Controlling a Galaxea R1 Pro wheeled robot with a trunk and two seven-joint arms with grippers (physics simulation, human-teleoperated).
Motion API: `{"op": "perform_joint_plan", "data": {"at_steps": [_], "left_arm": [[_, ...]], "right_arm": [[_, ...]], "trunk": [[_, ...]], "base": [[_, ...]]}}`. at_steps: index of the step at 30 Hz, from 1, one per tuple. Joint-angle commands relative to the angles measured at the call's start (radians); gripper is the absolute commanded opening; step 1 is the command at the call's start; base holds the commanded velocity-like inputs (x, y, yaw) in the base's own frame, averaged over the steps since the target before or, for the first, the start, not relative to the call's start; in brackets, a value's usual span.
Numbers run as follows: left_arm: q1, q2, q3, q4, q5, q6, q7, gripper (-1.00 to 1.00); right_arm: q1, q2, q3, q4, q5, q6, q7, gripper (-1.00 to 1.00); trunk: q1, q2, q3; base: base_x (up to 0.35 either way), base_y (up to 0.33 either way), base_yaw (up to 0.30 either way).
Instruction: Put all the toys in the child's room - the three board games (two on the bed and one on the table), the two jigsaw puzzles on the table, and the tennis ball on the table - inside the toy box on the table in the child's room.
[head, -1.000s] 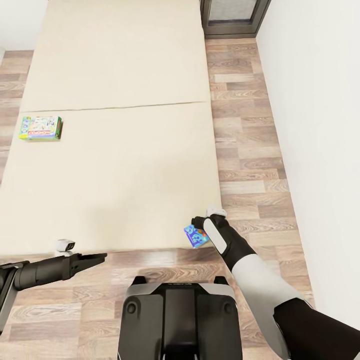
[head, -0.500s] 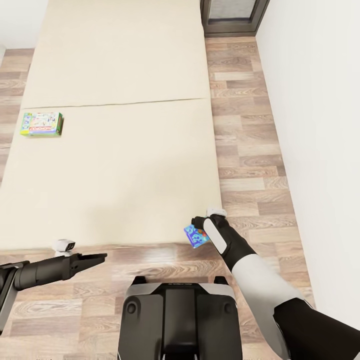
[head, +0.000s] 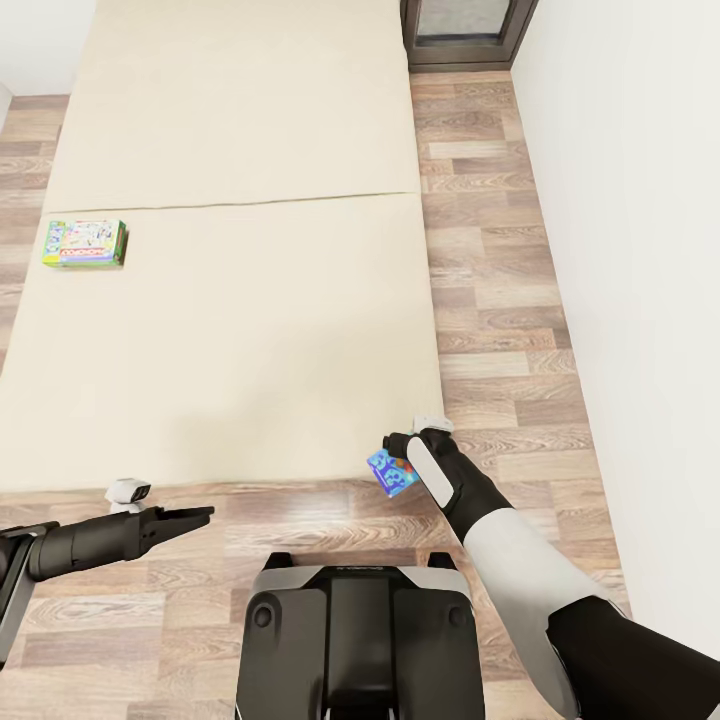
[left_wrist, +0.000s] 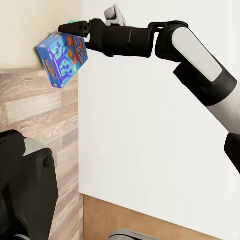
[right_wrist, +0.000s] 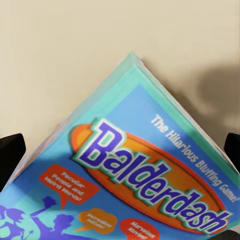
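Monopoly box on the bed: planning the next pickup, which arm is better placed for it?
Left. The left gripper holds nothing and is on the Monopoly box's side of the bed. The right gripper is shut on the Balderdash box.

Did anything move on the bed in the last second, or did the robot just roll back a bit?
The whole view slid: the bed and the Monopoly box sit a little higher in the head picture, so the camera or base backed off, not the things. The right gripper still pinches the blue Balderdash box near the bed's corner. The left gripper stays empty, low over the floor.
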Motion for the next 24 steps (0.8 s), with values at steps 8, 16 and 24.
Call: {"op": "perform_joint_plan", "data": {"at_steps": [8, 16, 24], "left_arm": [[0.000, 0.000, 0.001, 0.000, -0.001, 0.011, -0.004, 1.00], [0.000, 0.000, 0.002, 0.000, -0.001, 0.011, -0.004, 1.00], [0.000, 0.000, 0.003, 0.000, -0.001, 0.011, -0.004, 1.00]], "right_arm": [[0.000, 0.000, 0.002, -0.001, -0.009, 0.000, -0.009, 1.00], [0.000, 0.000, 0.002, -0.002, -0.009, -0.001, -0.009, 1.00], [0.000, 0.000, 0.002, -0.002, -0.009, -0.001, -0.009, 1.00]], "trunk": [[0.001, -0.002, -0.001], [0.001, -0.002, -0.001], [0.001, -0.002, -0.001]], "base": [[-0.036, 0.000, 0.000], [-0.006, 0.000, 0.000], [0.000, 0.000, 0.000]]}}
